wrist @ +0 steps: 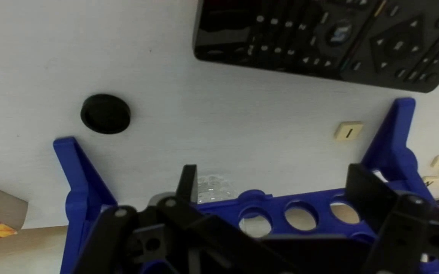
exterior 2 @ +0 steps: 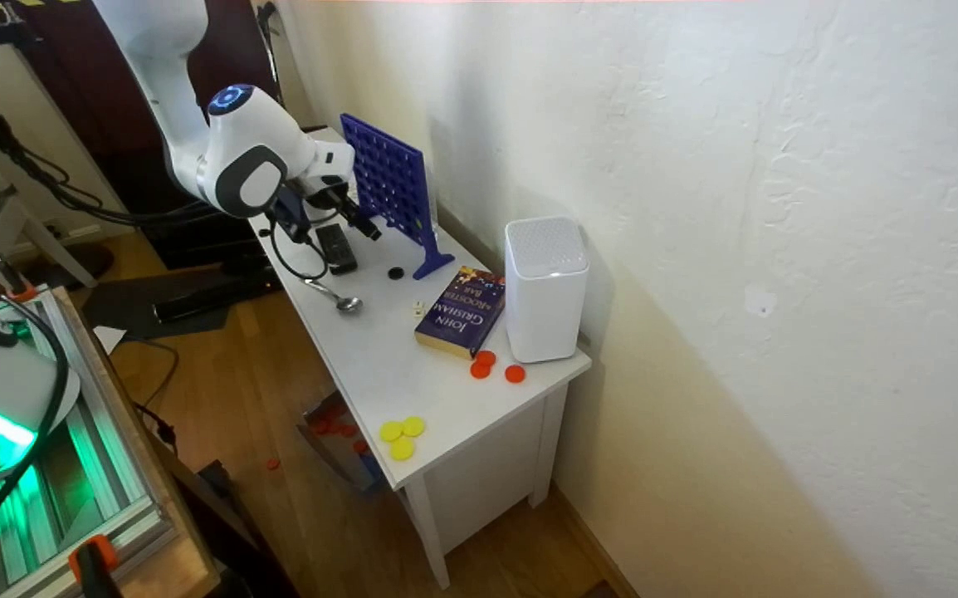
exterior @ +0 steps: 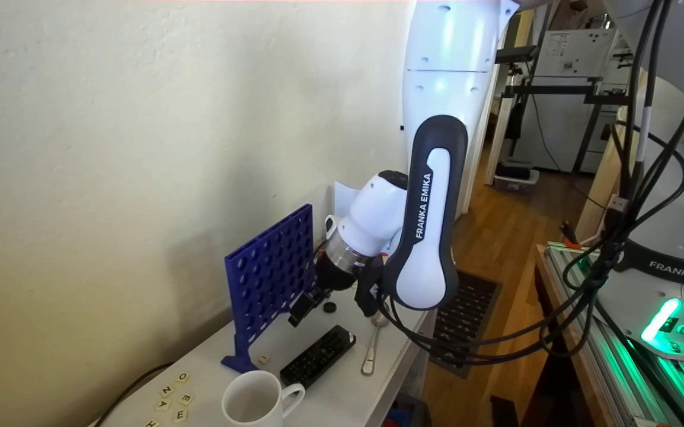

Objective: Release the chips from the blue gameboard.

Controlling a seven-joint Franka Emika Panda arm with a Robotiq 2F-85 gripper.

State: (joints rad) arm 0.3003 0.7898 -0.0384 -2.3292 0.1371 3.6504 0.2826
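The blue gameboard (exterior: 271, 267) stands upright on the white table against the wall; it also shows in an exterior view (exterior 2: 388, 170) and the wrist view (wrist: 280, 213). Its holes visible in the wrist view are see-through; a rounded tab sits on its bottom edge. Loose chips are orange-red (exterior 2: 515, 374) and yellow (exterior 2: 402, 448) discs at the table's end; I can make out none in the board. My gripper (wrist: 271, 169) is open and empty, tilted down in front of the board's lower part in both exterior views (exterior: 301, 308) (exterior 2: 369, 228). Its fingers and body hide part of the board.
A black remote (wrist: 318, 42) and a black round cap (wrist: 105, 114) lie before the board. A white mug (exterior: 253, 400), letter tiles (exterior: 166, 391), a spoon (exterior 2: 334, 296), a book (exterior 2: 461, 311) and a white tower device (exterior 2: 547, 291) are also on the table. The wall is close behind.
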